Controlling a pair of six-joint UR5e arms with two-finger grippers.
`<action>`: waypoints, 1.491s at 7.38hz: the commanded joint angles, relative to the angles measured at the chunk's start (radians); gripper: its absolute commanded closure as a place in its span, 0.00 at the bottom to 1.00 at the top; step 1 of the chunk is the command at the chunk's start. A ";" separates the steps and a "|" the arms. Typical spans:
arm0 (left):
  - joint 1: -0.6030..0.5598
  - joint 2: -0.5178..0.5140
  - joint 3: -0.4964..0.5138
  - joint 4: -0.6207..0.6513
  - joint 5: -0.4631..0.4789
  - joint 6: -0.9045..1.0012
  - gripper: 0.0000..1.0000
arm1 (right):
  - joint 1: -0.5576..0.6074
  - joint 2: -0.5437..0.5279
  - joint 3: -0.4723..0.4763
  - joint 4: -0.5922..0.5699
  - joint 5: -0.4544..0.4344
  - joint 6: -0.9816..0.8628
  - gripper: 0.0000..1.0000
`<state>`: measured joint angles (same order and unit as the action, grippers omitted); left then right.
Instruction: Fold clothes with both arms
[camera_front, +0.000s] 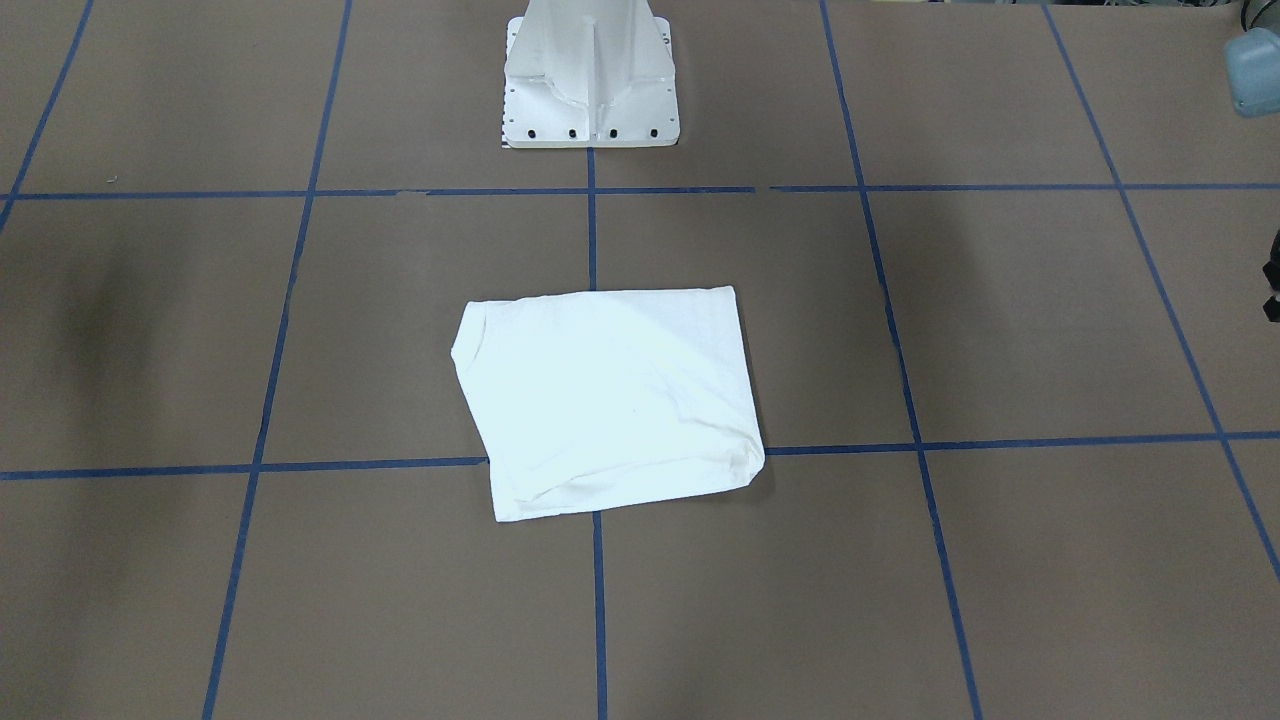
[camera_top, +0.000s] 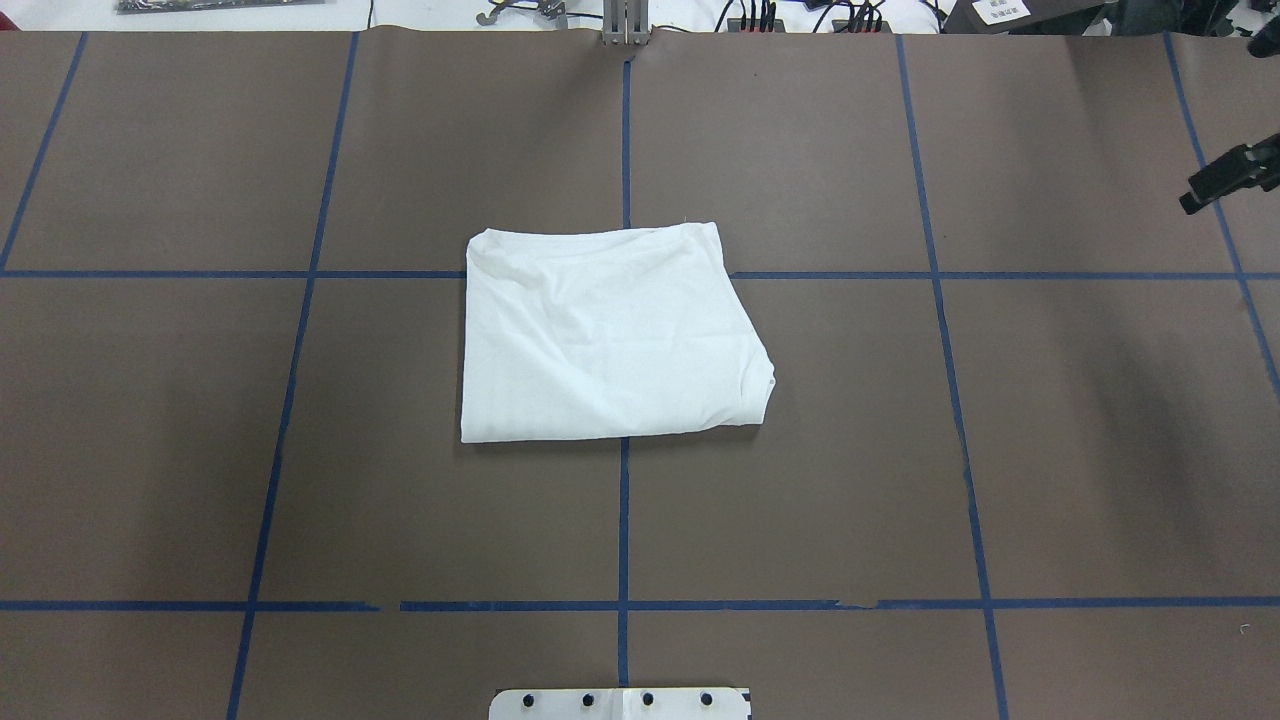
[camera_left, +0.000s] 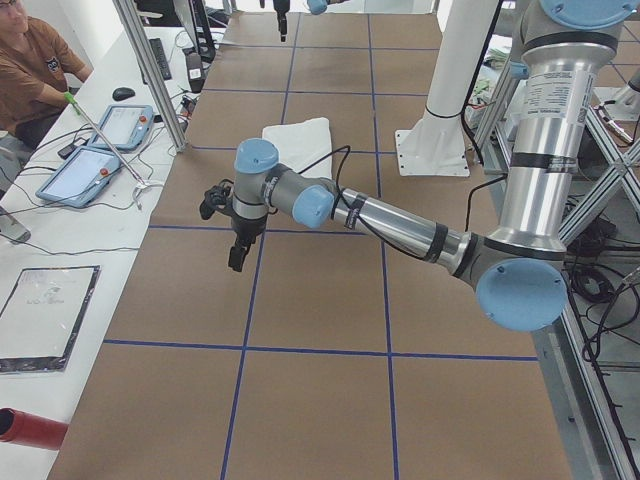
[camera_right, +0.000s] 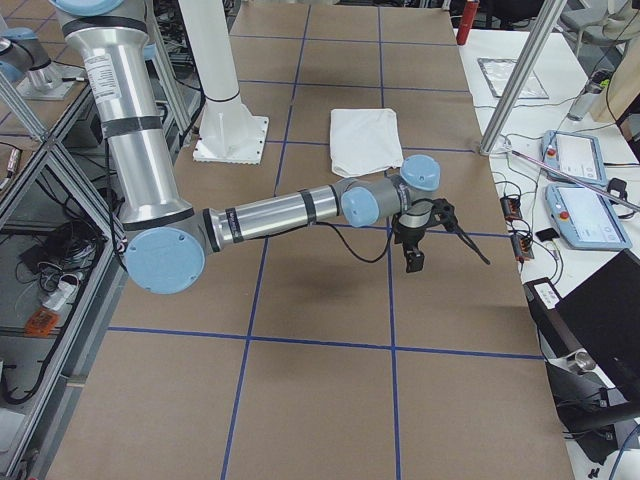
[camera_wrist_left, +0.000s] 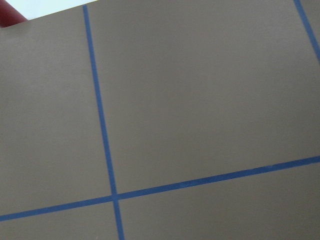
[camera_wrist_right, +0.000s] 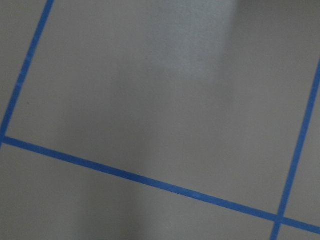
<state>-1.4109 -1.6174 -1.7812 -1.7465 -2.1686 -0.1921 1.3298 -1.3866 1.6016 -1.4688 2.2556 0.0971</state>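
The clothes are one white shirt (camera_front: 610, 400), folded into a rough rectangle and lying flat near the table's middle (camera_top: 610, 335), in front of the pedestal. Both arms are held away from it. My left gripper (camera_left: 238, 262) hangs fingers-down above bare table toward the left end. My right gripper (camera_right: 412, 262) hangs the same way toward the right end, and shows as a black shape at the overhead view's right edge (camera_top: 1200, 195). Neither touches the shirt. Both are open. Both wrist views show only brown table and blue tape, save for a red object and a white strip in the left one's top-left corner.
The white pedestal base (camera_front: 590, 80) stands at the robot's side of the table. Blue tape lines grid the brown surface. Beyond the far edge, a side bench holds tablets (camera_left: 100, 150), cables and a metal post (camera_left: 150, 70); a person (camera_left: 30, 70) sits there.
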 joint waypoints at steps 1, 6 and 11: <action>-0.052 0.055 0.029 -0.073 0.012 0.014 0.00 | 0.029 -0.051 0.003 0.028 -0.020 -0.068 0.00; -0.103 0.113 0.141 -0.002 -0.005 0.202 0.00 | 0.219 -0.155 0.003 -0.135 0.116 -0.048 0.00; -0.103 0.117 0.114 0.082 -0.069 0.203 0.00 | 0.249 -0.242 0.026 -0.145 0.136 -0.063 0.00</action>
<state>-1.5140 -1.4999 -1.6590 -1.6739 -2.2359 0.0104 1.5680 -1.6010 1.6206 -1.6145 2.3886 0.0371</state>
